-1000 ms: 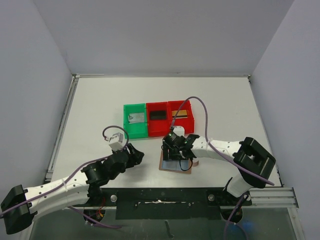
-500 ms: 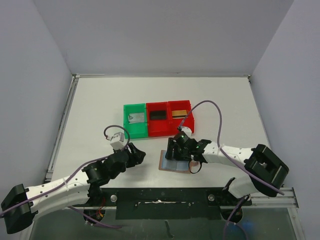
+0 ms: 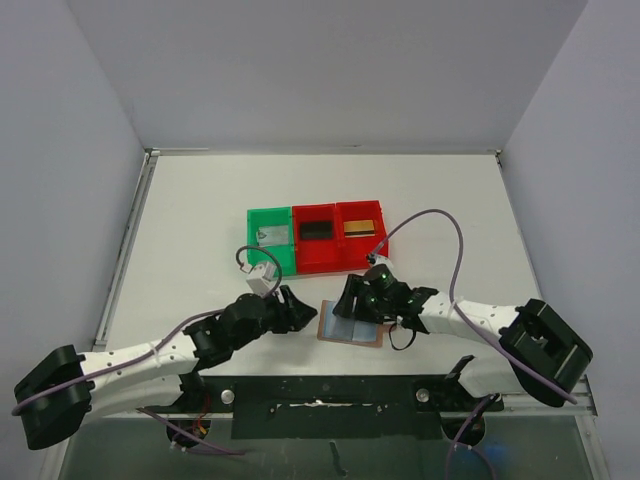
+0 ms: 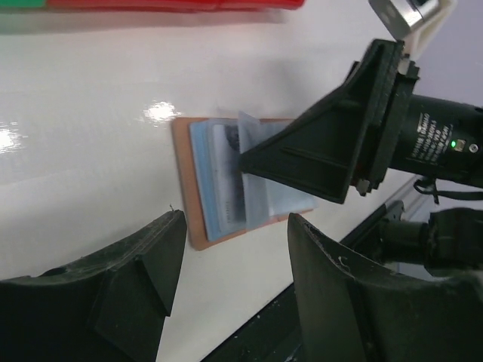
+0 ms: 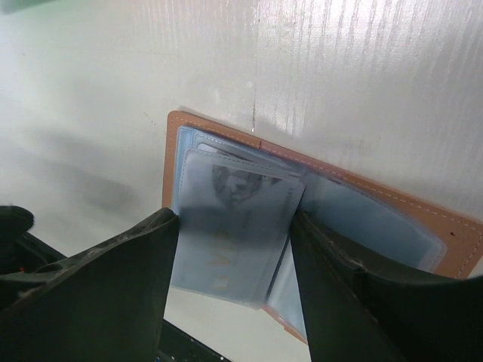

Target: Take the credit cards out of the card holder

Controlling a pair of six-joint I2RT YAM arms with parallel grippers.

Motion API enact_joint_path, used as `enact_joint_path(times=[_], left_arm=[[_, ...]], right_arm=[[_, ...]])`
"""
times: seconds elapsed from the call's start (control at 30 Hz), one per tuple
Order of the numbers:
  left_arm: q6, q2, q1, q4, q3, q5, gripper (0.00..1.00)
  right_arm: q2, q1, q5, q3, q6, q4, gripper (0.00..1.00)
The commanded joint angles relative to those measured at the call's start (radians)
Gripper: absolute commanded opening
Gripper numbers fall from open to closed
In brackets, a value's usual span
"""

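Card holder lies open and flat on the bench, near the front edge and just in front of the bins. Brown leather is underneath, blue-grey pockets face up.

Right tool is down over the holder. In the right wrist view its fingers stand apart on either side of a clear sleeve that rises from the pockets, and both edges of the sleeve meet the fingers. I cannot tell whether they press on it. Faint print shows through the sleeve; I cannot say if a card sits inside.

Left tool hangs just to the left of the holder, above the bench. Its fingers are apart with nothing between them, and it does not touch the holder.

Cards:
- The silver-grey card lies in the green bin.
- The black card lies in the middle red bin.
- The gold-tan card lies in the right red bin.

The three bins stand side by side, touching.
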Motion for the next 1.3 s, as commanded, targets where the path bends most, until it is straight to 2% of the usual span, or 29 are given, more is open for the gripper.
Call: enact_joint_path(times=[0.0,0.27,0.5,0.83,1.27], left_arm=[[0.041,0.104,0.003,0.297,0.012,0.174,0.55],[0.017,0.338,-0.001,0.502,0.051,0.277,0.54],[0.005,0.489,-0.002,0.586,0.087,0.317,0.45],[-0.022,0.606,-0.004,0.692,0.118,0.383,0.36],[-0.052,0.662,-0.006,0.738,0.124,0.399,0.35]], right_arm=[[-0.025,-0.023,-0.046,-0.060,0.038,0.105,0.60],[-0.062,-0.046,-0.068,-0.099,0.064,0.160,0.60],[-0.079,-0.056,-0.082,-0.114,0.056,0.160,0.60],[-0.088,-0.058,-0.101,-0.123,0.045,0.174,0.60],[-0.106,-0.059,-0.103,-0.108,0.039,0.160,0.62]])
